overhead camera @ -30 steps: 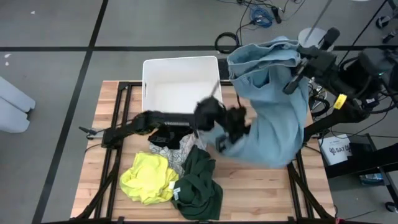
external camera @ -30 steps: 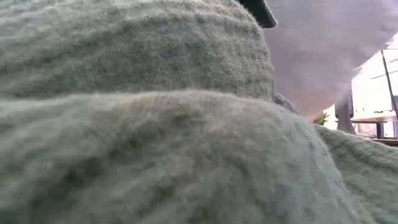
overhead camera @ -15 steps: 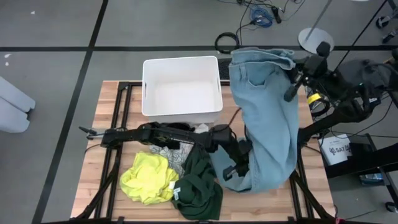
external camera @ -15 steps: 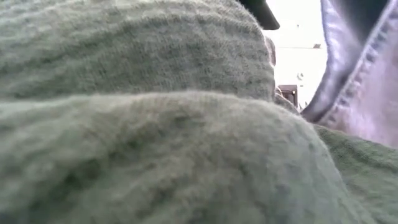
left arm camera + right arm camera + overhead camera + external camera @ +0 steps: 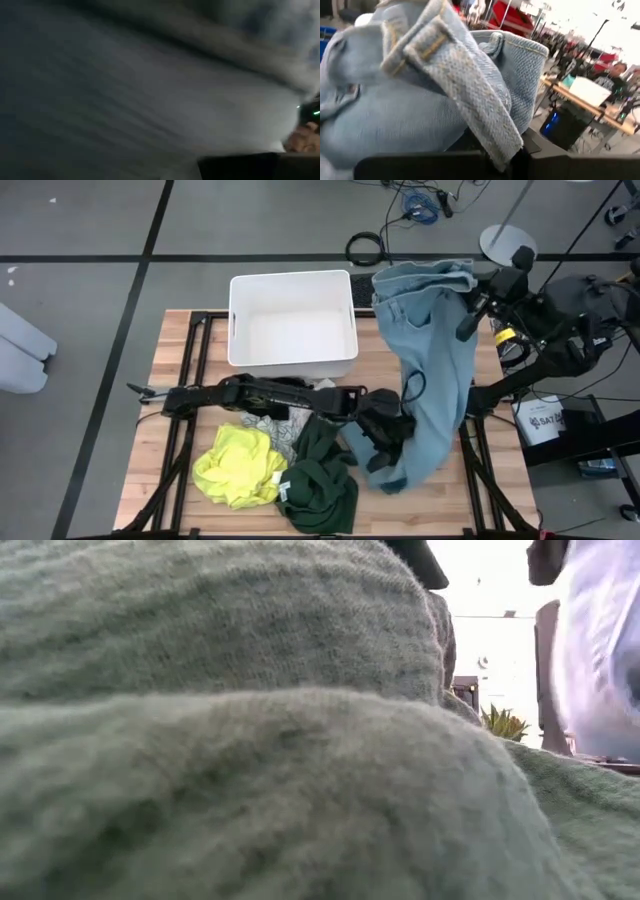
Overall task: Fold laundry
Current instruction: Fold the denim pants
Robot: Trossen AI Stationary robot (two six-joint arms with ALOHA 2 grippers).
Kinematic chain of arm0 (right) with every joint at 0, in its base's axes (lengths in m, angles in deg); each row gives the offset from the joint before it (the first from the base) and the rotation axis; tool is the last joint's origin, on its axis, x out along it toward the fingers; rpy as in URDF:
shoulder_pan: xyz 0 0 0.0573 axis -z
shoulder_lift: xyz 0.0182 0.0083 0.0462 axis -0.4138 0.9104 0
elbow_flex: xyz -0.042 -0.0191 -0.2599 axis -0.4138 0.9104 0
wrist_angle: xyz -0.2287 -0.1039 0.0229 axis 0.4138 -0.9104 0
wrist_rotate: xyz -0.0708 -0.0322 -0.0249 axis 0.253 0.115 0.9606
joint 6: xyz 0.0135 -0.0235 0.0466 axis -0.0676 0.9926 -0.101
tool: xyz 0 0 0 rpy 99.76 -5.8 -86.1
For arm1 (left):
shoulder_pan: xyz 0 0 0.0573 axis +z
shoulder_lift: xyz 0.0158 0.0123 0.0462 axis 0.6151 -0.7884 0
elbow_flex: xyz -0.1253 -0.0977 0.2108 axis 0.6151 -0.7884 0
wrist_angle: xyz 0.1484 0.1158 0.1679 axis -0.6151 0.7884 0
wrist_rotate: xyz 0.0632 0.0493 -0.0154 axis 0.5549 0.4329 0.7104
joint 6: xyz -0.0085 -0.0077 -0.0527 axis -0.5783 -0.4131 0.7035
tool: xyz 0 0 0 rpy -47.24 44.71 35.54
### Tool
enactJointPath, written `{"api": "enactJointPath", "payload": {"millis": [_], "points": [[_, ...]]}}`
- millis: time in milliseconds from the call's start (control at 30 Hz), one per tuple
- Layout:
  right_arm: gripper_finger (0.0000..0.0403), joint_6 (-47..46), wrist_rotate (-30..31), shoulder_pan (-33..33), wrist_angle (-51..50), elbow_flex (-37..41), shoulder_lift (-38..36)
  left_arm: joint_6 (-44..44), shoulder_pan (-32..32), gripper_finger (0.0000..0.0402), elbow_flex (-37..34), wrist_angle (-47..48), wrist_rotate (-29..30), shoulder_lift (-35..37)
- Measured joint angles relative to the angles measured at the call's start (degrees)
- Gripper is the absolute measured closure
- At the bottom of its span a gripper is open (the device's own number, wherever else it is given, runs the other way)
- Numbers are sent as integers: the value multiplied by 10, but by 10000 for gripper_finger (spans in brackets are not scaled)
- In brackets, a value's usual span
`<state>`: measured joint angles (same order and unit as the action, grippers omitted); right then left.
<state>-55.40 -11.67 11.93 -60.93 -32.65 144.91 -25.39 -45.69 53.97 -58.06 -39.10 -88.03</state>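
Light blue jeans (image 5: 435,370) hang slanting from my right gripper (image 5: 467,317), held high over the table's far right, down to my left gripper (image 5: 386,442), low over the table's middle right. Both grippers are shut on them. The jeans' waistband (image 5: 470,90) fills the right wrist view, and blurred cloth fills the left wrist view. A bright yellow garment (image 5: 240,465), a dark green one (image 5: 320,478) and a white-and-grey patterned one (image 5: 272,426) lie heaped on the near left. The dark green garment (image 5: 220,740) blocks most of the low view. My left gripper holds the jeans near their lower leg end (image 5: 408,452), coming level from the table's left. The gripper and the cloth hide the fingers, so the kind of hold does not show. The leg end (image 5: 398,478) droops below it toward the table. My right gripper pinches the jeans' waistband (image 5: 492,142) by a belt loop, several layers thick, between its two fingers. It comes level from the table's right. The waist bunches over the fingers, and the legs hang down toward my left gripper, clear of the table at the top.
A white plastic bin (image 5: 238,320) stands at the table's far middle. A black cloth (image 5: 270,392) lies under my left arm (image 5: 250,395). Bare wood (image 5: 440,505) shows at the near right. Cables and stands lie beyond the far edge.
My left gripper has gone down and toward the near edge, rolling as it went, and has taken the jeans' lower part with it. The jeans, bunched wide before, are drawn out into a long narrow band. My right gripper has tipped a little and stayed about where it was.
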Motion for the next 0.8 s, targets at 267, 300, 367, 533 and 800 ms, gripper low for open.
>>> {"api": "enactJointPath", "payload": {"millis": [267, 300, 367, 533, 800], "points": [[380, 173, 56, 1, 148, 0, -4, -101, 34, 304, -1, 244, 314, 59], [380, 180, 56, 1, 154, -1, -6, -110, 35, 304, -2, 259, 382, 73], [380, 184, 56, 1, 155, -1, -9, -154, 34, 304, -3, 259, 482, 101], [380, 175, 52, 1, 136, -1, -10, -237, 16, 304, -1, 238, 509, 190], [380, 166, 33, 1, 153, -1, 0, -239, -36, 304, -1, 122, 343, 257]]}}
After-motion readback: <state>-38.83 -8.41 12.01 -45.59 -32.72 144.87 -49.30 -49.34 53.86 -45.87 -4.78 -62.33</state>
